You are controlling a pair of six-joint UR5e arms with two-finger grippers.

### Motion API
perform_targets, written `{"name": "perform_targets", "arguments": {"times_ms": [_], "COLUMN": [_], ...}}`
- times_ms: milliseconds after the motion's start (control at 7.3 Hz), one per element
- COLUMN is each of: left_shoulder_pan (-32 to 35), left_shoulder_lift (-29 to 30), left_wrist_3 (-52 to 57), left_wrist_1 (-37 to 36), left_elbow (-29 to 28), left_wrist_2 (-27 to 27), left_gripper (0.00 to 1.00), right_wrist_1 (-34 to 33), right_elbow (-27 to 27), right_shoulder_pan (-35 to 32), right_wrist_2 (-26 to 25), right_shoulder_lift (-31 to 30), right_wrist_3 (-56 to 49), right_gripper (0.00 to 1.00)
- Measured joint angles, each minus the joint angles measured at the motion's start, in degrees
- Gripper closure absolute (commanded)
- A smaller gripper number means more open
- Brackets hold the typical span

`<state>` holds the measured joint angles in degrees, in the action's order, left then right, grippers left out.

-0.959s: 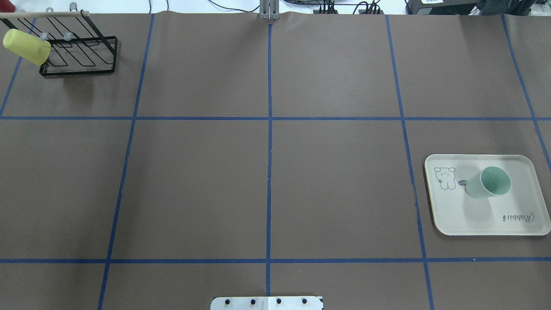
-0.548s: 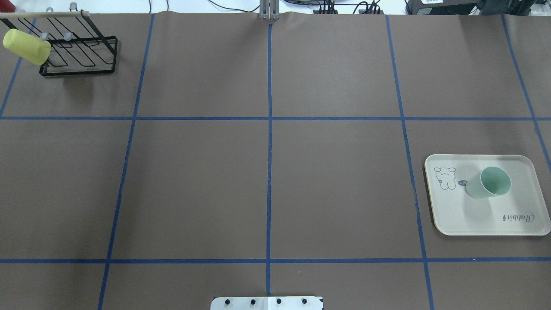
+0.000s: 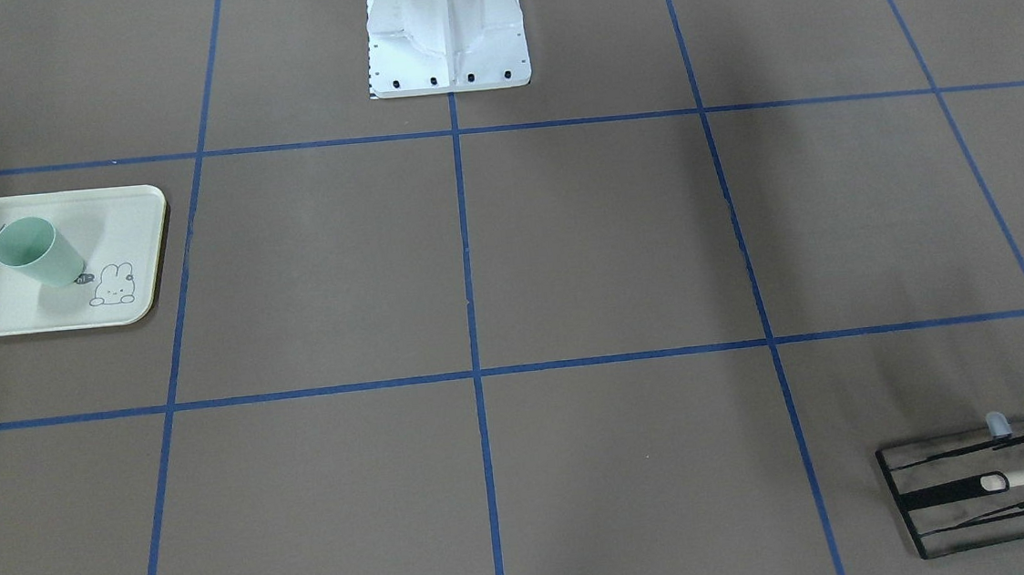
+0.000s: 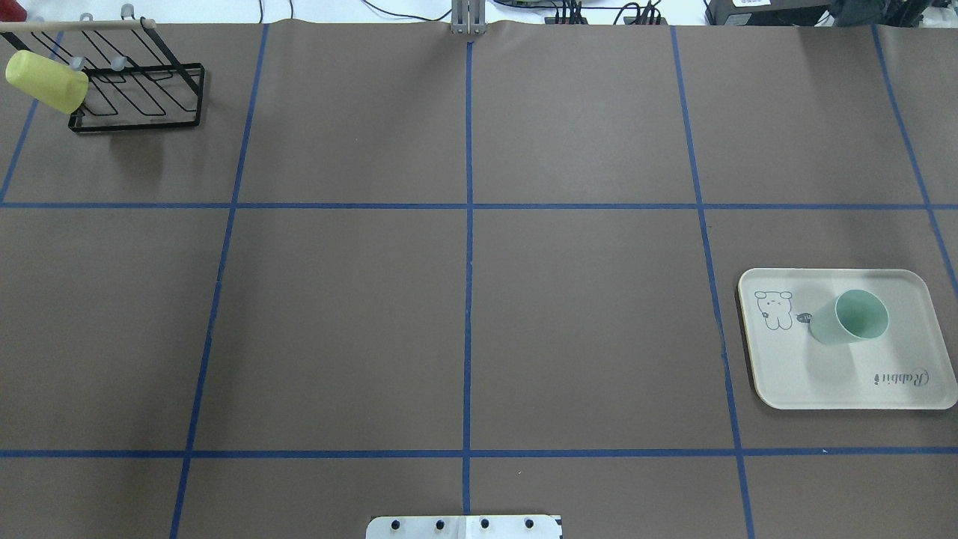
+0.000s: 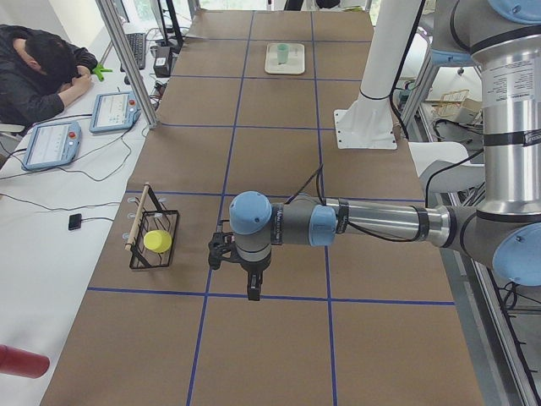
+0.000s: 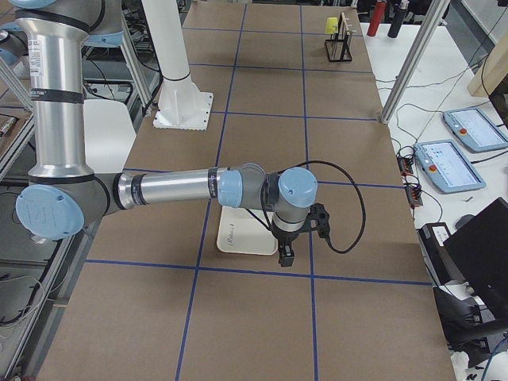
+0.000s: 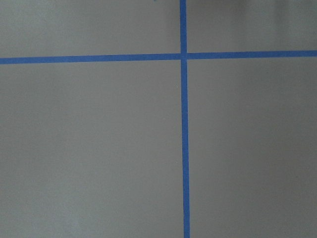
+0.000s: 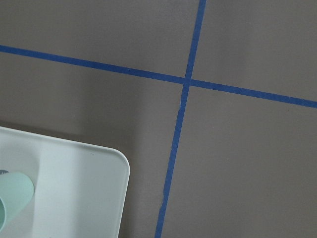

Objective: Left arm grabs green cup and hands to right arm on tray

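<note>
Green cup [image 4: 849,318] stands upright, mouth up, on the cream Rabbit tray [image 4: 778,374], just beside the printed bunny, on the robot's right side of the table [image 4: 337,314]. Nothing touches it.

Both arms show only in the side views. The left gripper [image 5: 251,292] hangs pointing down over bare paper, near the black wire rack [image 4: 142,97] and well apart from the tray. The right gripper [image 6: 284,258] hangs pointing down over the tray's edge, and its wrist camera catches a tray corner and a sliver of the cup. I cannot tell whether either set of fingers is parted or closed; neither appears to carry anything.

As I judge it, the hand-over and placement are done and the task is at its end. The next move calls for little: parking the arms without the right wrist dipping toward the cup, which is light and would tip easily.

The table is covered in brown paper marked into squares by blue tape, with the white arm pedestal [image 3: 446,28] at the robot's edge. A yellow-green cup [image 4: 45,81] sits tilted on the rack at the far left corner. Beside the table, an operator [image 5: 38,76] leans over a bench with teach pendants [image 5: 114,110] and cables.
</note>
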<state>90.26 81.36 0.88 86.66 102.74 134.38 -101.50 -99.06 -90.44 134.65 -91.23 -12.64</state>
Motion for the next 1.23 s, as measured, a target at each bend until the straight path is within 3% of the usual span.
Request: {"name": "perform_targets", "arguments": {"times_ms": [1232], "left_shoulder_pan": [-0.09], "left_shoulder_lift": [0.72], "left_wrist_3": [0.0], "left_wrist_1": [-0.28], "left_elbow": [-0.06], "left_wrist_2": [0.0], "left_gripper": [0.0], "right_wrist_1": [0.35], "right_elbow": [-0.05], "right_shoulder_pan": [0.0], "right_wrist_2": [-0.02], "right_shoulder_lift": [0.12], "right_wrist_3": [0.0], "right_gripper": [0.01]}}
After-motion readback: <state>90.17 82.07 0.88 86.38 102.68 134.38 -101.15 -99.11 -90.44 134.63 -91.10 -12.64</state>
